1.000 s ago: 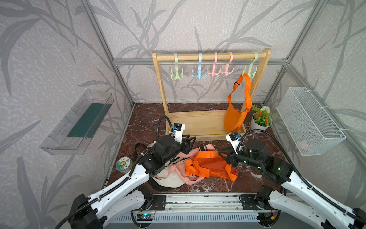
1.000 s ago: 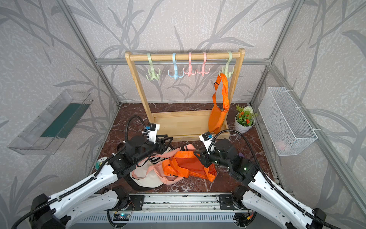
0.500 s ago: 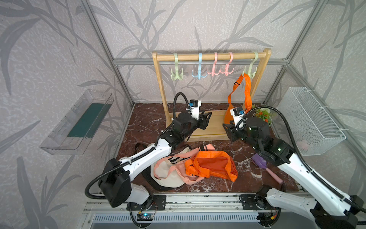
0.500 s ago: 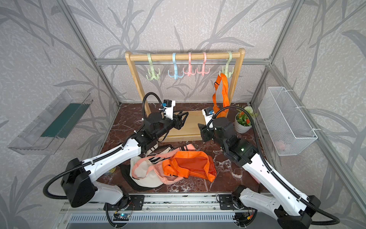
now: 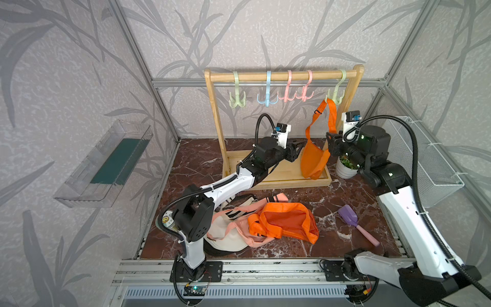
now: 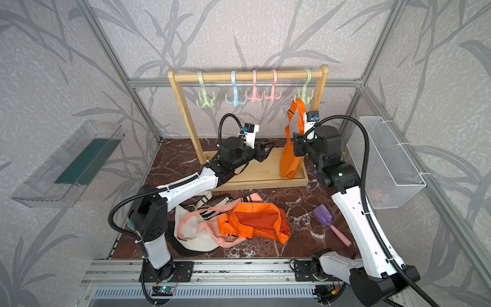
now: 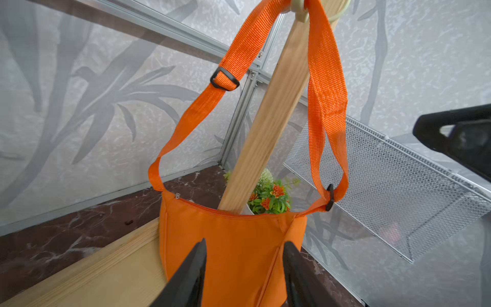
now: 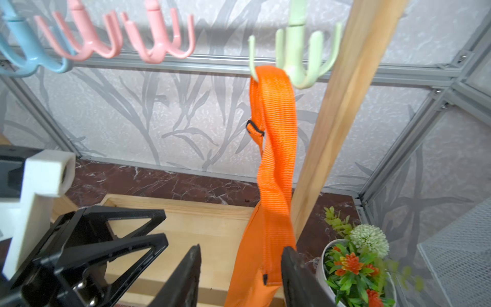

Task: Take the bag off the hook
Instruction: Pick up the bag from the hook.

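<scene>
**Top views (stereo pair).** Mounted high at the front and tilted down toward the wooden rack (image 5: 281, 76) at the back. Distant and wide. Both top views hold the same whole scene, marble floor (image 5: 196, 162) included, with the rack in the upper middle of the frame and only a slight sideways offset between them.

**Left wrist view.** Close behind the left gripper (image 7: 245, 242). Faces the broad side of the orange bag (image 7: 231, 255) and looks up its strap toward the green hook (image 7: 299, 10).

**Right wrist view.** Close behind the right gripper (image 8: 241, 248). Faces the row of hooks (image 8: 156, 45) and sees the bag edge-on.

**Shared by the wrist views.** Bag, rack post (image 7: 273, 111), potted plant (image 7: 268, 196), wire basket (image 7: 385, 191).
</scene>
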Controlling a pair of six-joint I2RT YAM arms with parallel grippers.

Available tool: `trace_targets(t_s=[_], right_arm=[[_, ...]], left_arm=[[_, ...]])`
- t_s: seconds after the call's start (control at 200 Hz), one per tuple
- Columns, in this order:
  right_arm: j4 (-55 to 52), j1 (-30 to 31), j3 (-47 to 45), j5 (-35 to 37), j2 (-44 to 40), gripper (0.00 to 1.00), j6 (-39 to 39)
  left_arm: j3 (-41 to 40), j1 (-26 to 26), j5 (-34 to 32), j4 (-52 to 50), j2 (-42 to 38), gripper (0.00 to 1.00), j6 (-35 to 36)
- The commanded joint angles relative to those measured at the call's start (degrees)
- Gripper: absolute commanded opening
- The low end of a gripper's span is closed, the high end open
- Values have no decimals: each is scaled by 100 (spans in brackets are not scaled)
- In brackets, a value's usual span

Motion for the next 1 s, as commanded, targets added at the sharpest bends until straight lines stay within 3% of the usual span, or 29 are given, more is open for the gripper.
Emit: trace_targets(t_s=[0.0,0.34,0.535,0.665,0.87,1.0], right_arm=[[-7,-349,306,-480,194,51,44],[184,-869,625,-1234,995,60,406],[406,-870,583,-1372,1194,59,379],[513,-870,630,-1276,1268,48,266],[637,-870,880,-892,1307,15,62],[506,-870,1349,-764,1431,6,-57]], left_arm=[[408,1,728,189,212,50,-371],[1519,-71,1879,-67,1126,56,-979],[2220,-121,1585,-930,1515,56,-1106],[2347,-123,1398,-1083,1581,56,-1049],[2729,-113,1115,-1350,1719,56,-606],[3119,-109,534,-1717,1921,56,-159]])
